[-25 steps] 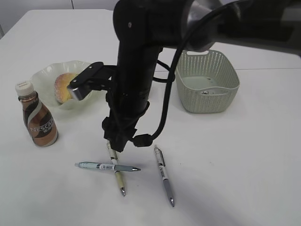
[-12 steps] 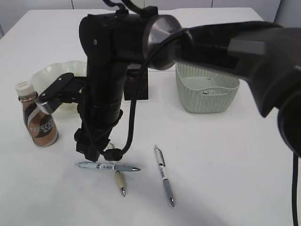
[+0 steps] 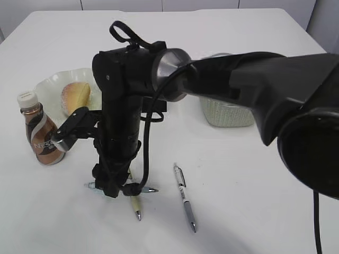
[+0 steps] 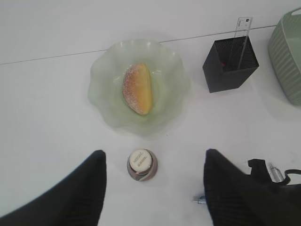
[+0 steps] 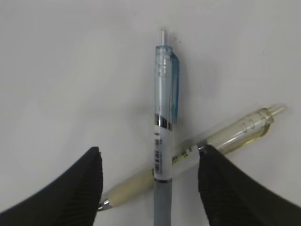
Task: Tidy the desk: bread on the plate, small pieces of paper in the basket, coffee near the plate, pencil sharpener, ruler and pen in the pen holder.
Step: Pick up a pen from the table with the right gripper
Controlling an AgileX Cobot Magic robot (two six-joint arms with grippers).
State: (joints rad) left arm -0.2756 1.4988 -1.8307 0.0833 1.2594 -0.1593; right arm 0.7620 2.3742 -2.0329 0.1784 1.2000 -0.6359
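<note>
My right gripper (image 5: 150, 183) is open, low over two crossed pens, its fingers on either side of them. A blue-grey pen (image 5: 164, 122) lies on top of a cream pen (image 5: 235, 129). In the exterior view the right gripper (image 3: 111, 188) hides most of this pair. A third pen (image 3: 184, 197) lies apart to the right. My left gripper (image 4: 155, 188) is open and empty, high above the coffee bottle (image 4: 141, 161). Bread (image 4: 138, 88) lies on the pale green plate (image 4: 106, 94). A clear ruler (image 4: 243, 37) stands in the black pen holder (image 4: 230, 66).
The pale green basket (image 3: 233, 114) stands at the back right, partly behind my right arm. The coffee bottle (image 3: 41, 137) stands upright just in front of the plate (image 3: 47, 84), left of the right arm. The basket's edge (image 4: 287, 56) also shows in the left wrist view.
My right arm has swung left and come down onto the crossed pens. The bread, hidden half a second ago, shows again.
</note>
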